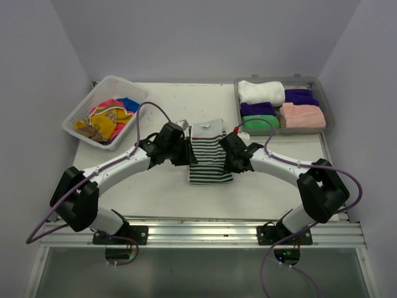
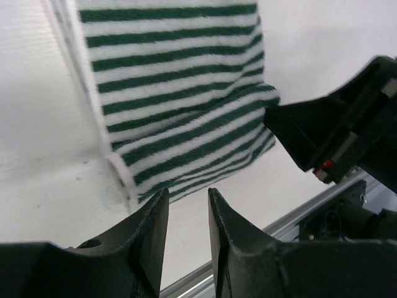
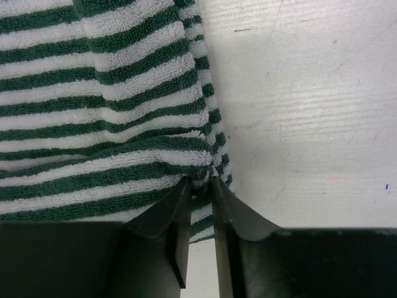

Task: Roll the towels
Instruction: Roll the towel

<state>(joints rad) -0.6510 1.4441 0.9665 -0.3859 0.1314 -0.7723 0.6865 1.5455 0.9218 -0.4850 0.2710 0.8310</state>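
Left arm: stretched low over the table [image 1: 155, 186] from the near left of the towel [image 1: 208, 158], its wrist angled in at the towel's left edge.
Left gripper [image 2: 188, 192]: released. The jaws stood apart with nothing between them, the tips just short of the towel's near left corner.
Right arm: mirrored the left one, reaching from the towel's near right to its right edge.
Right gripper [image 3: 200, 181]: jaws only a slit apart, the tips touching the towel's bunched right hem. Whether the hem was pinched could not be told.
Towel: looped terry in dark-and-white stripes with a plain white hem. It lay between the two grippers, flat at its far end and rumpled into soft folds at its near end.
Basket [image 1: 74, 118]: white lattice plastic, far left of the towel, heaped with loose towels [image 1: 108, 118] in yellow, pink and blue.
Tray [image 1: 322, 93]: shallow grey plastic, far right of the towel.
Rolls [image 1: 260, 92]: plump cloth cylinders packed side by side in the tray, in white, purple, green and pink.
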